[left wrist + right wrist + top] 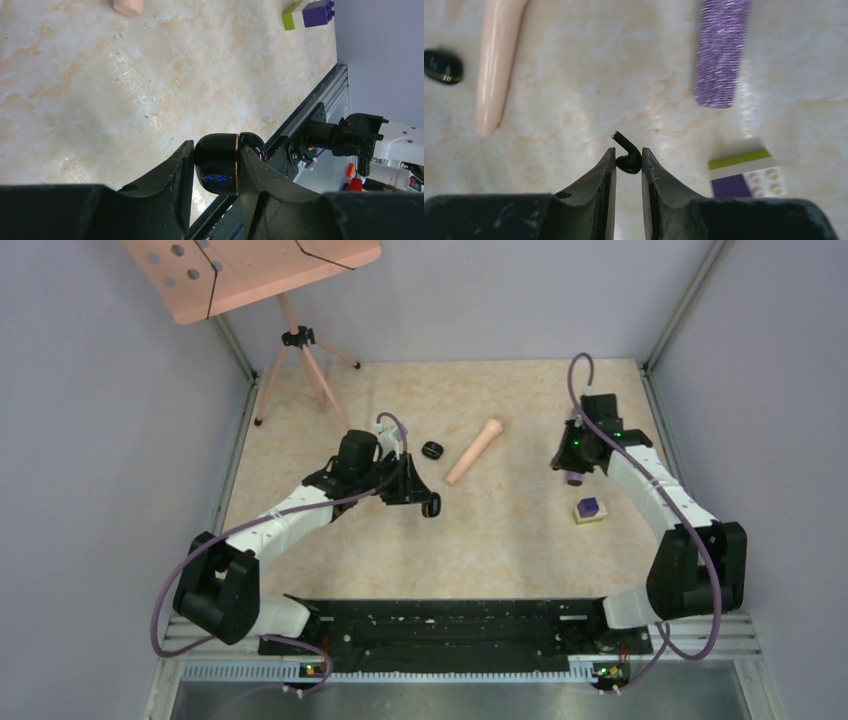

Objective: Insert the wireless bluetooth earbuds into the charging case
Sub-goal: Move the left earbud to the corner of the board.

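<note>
**Earbud and case both in hand, one on each side of the peg**

Peg first, as our mark: the peach-coloured, tapered, wooden-looking peg (474, 451) lies mid-way across the marbled beige table (500, 550).

To its left and toward the table's near edge, the left gripper (217, 159) is clamped on the small glossy black pebble-shaped charging case (220, 167). One finger sits on each flank, and the blue spots face the wrist camera. We cannot tell how far the lid stands open. Just left of the peg lies a second black rounded lump (432, 449), free of either arm.

Right of the peg and well apart from it, the right gripper (628, 157) is closed on one tiny black comma-shaped earbud (630, 162). It pinches the round body while the short stem juts beyond the fingertips. Farther right and nearer the table's edge sits a small purple-and-white cube (588, 509). We see no second earbud.

We judge the bud very light, hard and slick, so it could twist or squirt out of a two-finger pinch. Holding the body suits it, since that leaves the stem free to lead into its well. The case is smooth and rounded and may roll between the fingers under a push. The flank grip looks sound, but pressure should be gentle, and the hinge spared.
</note>
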